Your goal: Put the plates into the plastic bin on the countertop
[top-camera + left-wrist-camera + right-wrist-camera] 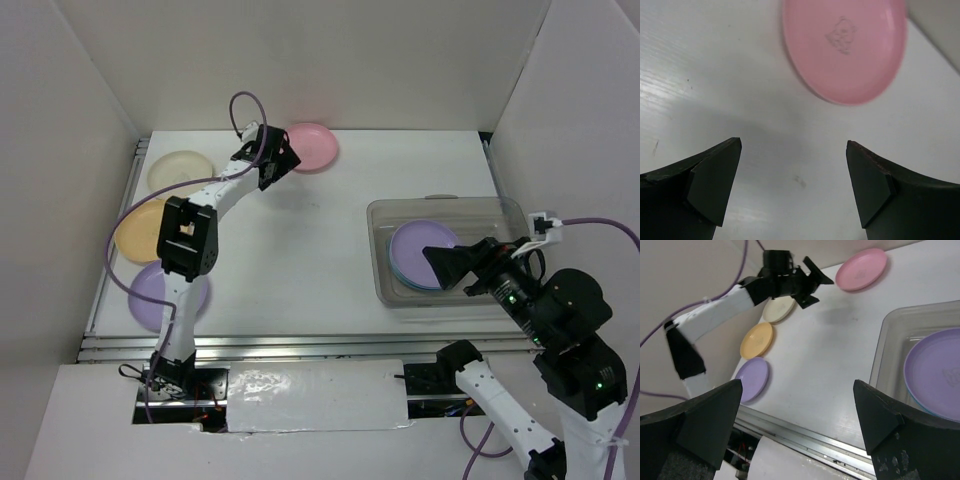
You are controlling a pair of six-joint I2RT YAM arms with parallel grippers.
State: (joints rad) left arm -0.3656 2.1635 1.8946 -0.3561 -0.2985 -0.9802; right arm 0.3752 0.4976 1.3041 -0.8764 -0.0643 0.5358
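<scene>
Plates: pink lying at counter's far edge; cream, orange, lavender lying down left side, arm covering parts of last two.
Bin: holding 2nd lavender over blue, blue mostly hidden.
L gripper: hovering by pink, jaws wide, empty.
R gripper: hanging over bin, jaws wide, empty.

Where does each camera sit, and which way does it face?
Top external: above and behind the arms, looking down on the countertop; both arms show, bases nearest.
Left wrist: on the left arm, looking down through the open left gripper at the pink plate.
Right wrist: on the right arm, looking past the open right gripper over the plastic bin toward the left arm.
Shared: all three show the pink plate.
</scene>
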